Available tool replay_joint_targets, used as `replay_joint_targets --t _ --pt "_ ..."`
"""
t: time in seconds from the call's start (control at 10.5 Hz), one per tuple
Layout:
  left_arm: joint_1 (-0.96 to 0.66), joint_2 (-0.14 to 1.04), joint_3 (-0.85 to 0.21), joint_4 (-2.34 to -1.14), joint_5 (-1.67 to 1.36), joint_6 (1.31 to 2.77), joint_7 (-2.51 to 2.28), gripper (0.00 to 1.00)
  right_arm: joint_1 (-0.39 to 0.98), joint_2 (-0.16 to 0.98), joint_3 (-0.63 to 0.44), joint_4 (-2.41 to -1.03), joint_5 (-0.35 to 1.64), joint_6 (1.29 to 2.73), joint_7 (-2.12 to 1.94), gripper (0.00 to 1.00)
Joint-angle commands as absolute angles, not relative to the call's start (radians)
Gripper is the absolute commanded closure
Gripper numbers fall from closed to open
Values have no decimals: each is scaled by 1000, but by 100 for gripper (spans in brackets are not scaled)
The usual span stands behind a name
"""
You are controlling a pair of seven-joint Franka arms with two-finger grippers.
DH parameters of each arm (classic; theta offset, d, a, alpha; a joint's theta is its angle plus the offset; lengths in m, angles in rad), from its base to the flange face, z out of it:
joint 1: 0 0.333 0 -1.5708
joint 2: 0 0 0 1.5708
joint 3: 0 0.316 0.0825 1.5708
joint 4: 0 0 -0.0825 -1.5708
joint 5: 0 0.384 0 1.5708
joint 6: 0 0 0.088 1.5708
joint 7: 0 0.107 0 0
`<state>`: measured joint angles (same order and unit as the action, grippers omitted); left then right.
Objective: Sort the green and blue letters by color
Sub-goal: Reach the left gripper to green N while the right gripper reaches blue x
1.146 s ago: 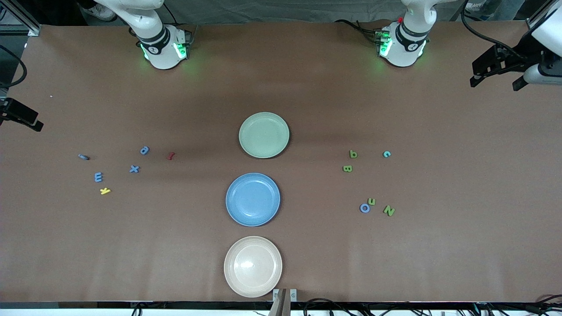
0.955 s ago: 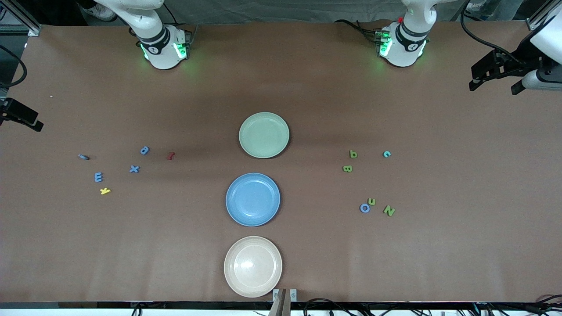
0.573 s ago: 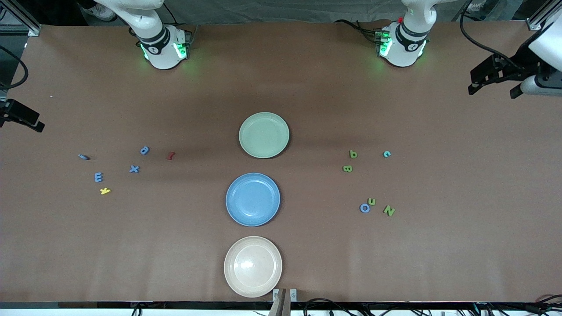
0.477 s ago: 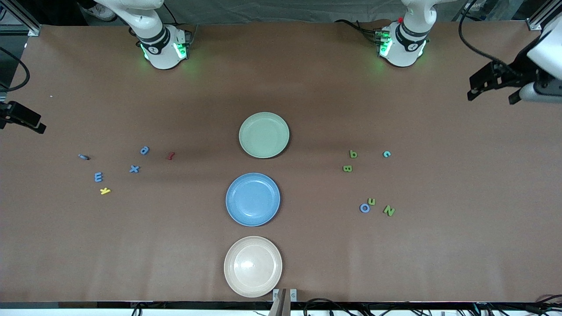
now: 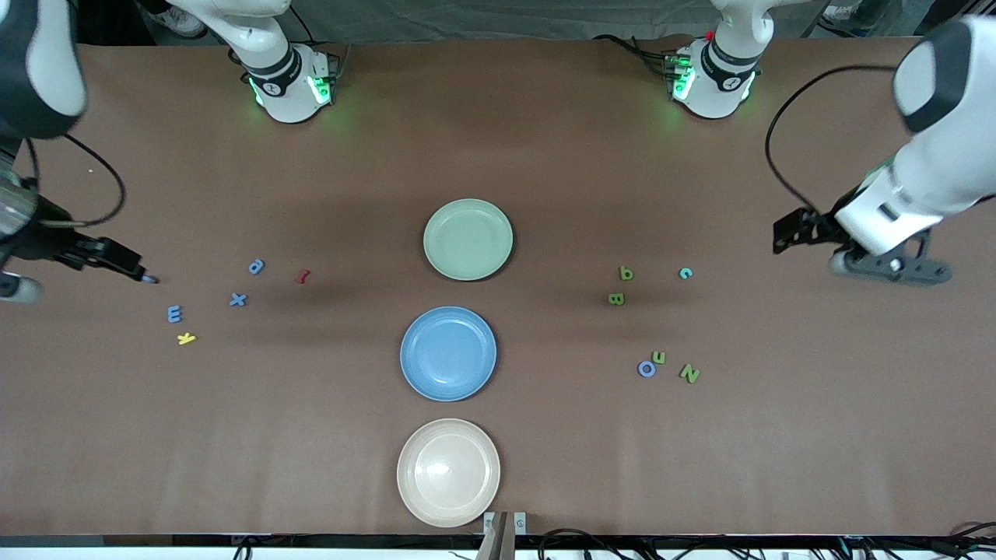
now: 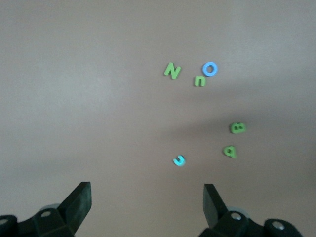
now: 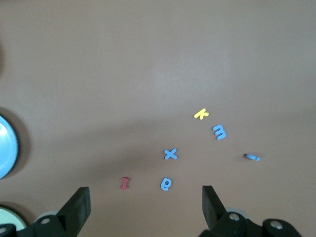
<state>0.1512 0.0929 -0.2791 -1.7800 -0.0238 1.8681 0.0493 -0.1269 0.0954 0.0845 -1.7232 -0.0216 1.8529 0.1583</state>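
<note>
Front view, swept from the right arm's end across: right gripper [image 5: 117,260] up over the table edge beside the blue letters [image 5: 238,299], jaws spread wide, nothing held. Yellow k [image 5: 186,338] and dark red letter [image 5: 303,276] among those blues. Green plate [image 5: 468,239], blue plate [image 5: 448,353], beige plate [image 5: 448,472] lined mid-table. Green letters [image 5: 616,299] with a blue O [image 5: 647,369] toward the left arm's end. Left gripper [image 5: 809,237] aloft there, jaws spread, empty.

Right hand [image 5: 128,264] covers part of small blue letter [image 5: 149,278]; that letter's shape unreadable. Both wrist views crop hand bodies.
</note>
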Motion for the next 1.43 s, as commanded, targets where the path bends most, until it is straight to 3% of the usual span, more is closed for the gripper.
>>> replay_joint_targets --t 0.0,0.29,0.48,0.86,0.95,1.05,1.34 --pt "101 257 -290 -1759 153 2041 141 0 -129 72 87 -1975 -23 2050 183 0" --pt "88 418 -290 -1712 163 2184 146 0 -146 119 89 -2150 -23 2242 147 0" --pt "66 498 -288 -1651 160 2186 146 4 -173 165 89 -2222 -23 2357 77 0" --pt "32 711 -284 -1482 164 2227 256 4 -209 296 89 -2261 -23 2547 -57 0" --pt "28 727 -281 -1483 170 2249 277 6 -209 325 89 -2261 -25 2577 -57 0" --pt "8 745 -276 -1482 214 2259 293 23 -212 343 89 -2261 -25 2600 -57 0" --pt "3 793 -275 -1483 259 2295 293 23 -224 402 87 -2269 -26 2670 -57 0"
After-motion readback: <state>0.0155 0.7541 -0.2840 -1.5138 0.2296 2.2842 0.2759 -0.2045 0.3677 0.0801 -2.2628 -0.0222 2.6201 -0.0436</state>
